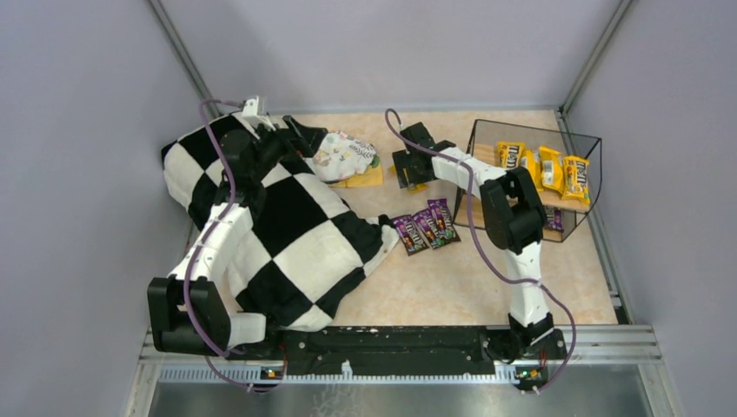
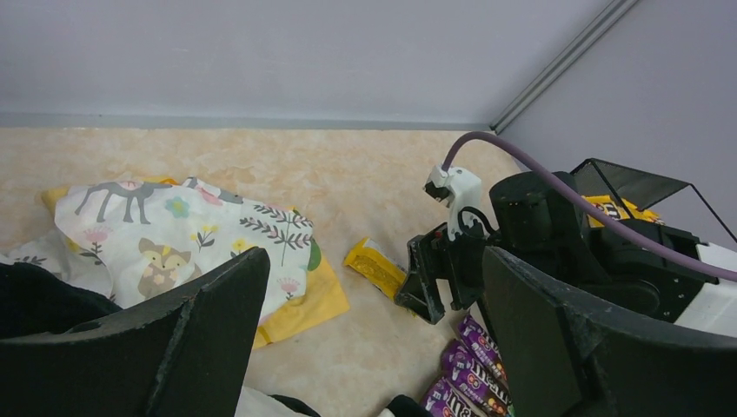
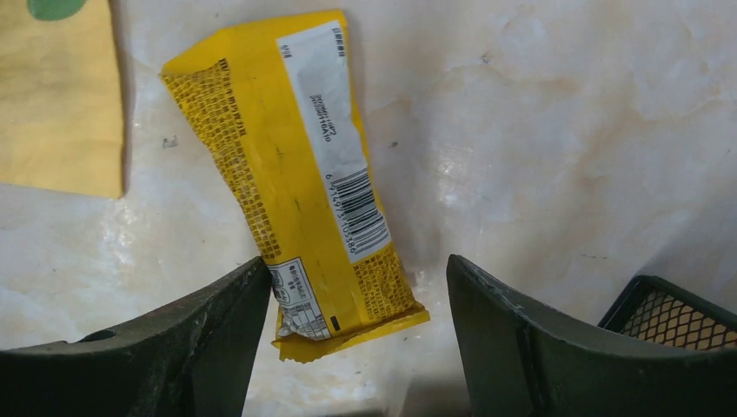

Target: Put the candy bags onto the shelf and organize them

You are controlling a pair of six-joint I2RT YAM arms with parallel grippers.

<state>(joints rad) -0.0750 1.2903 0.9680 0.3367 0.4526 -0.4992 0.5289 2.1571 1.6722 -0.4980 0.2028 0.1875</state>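
The checkered cloth (image 1: 287, 226) is lying nearest, at the table's left. Just past it, three dark candy bags (image 1: 426, 224) are lying side by side. Farther on, the right gripper (image 3: 356, 265) is hanging spread-fingered over a yellow candy bag (image 3: 295, 174) lying barcode-up. The left gripper (image 2: 374, 261) is hovering, fingers spread, beside the patterned cloth (image 2: 191, 234). At far right, the shelf (image 1: 530, 135) is carrying several yellow bags (image 1: 543, 167).

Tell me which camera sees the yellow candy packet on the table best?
The right wrist camera: the flat yellow candy packet fills it, barcode up, at the open right gripper. The left wrist shows a small end; the top view mostly hides it.
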